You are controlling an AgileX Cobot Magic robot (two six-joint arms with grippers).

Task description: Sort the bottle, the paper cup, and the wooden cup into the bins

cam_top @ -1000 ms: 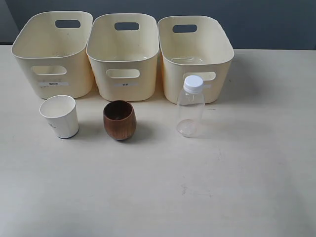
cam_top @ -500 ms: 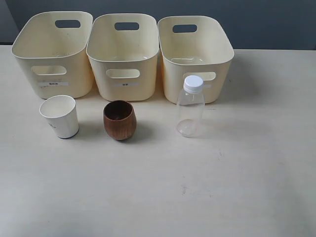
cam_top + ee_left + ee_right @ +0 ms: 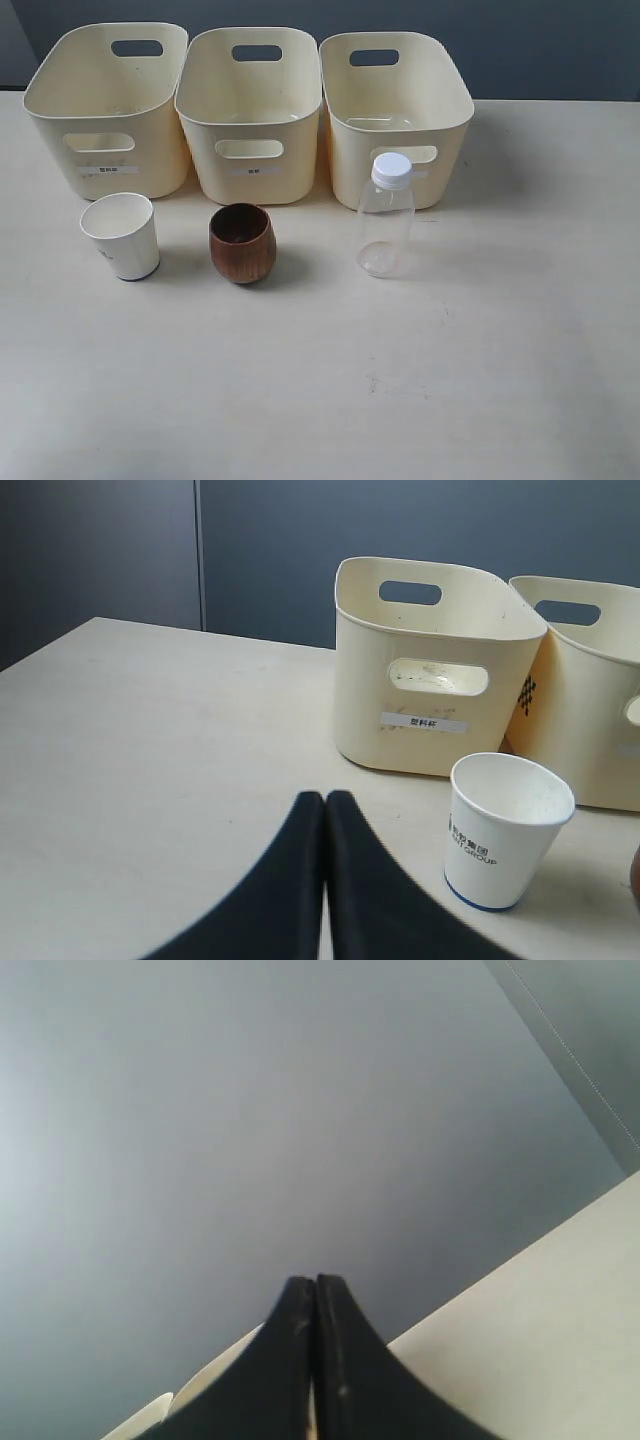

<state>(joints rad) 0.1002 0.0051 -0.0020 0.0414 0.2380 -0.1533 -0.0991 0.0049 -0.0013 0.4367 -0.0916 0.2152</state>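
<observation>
Three cream-yellow bins stand in a row at the back of the table: left bin (image 3: pixel 105 105), middle bin (image 3: pixel 250 110), right bin (image 3: pixel 395 110). In front of them stand the white paper cup (image 3: pixel 121 236), the brown wooden cup (image 3: pixel 242 243) and the clear bottle (image 3: pixel 386 215) with its white cap, all upright. No arm shows in the exterior view. My left gripper (image 3: pixel 325 800) is shut and empty, short of the paper cup (image 3: pixel 505 830) and the left bin (image 3: pixel 430 665). My right gripper (image 3: pixel 315 1285) is shut and empty, pointing at a grey wall.
The beige table (image 3: pixel 330 400) stretches bare toward the front. A dark grey wall (image 3: pixel 560 45) rises behind the bins. In the right wrist view a strip of table (image 3: pixel 540 1330) and a pale bin rim (image 3: pixel 140 1418) show past the fingers.
</observation>
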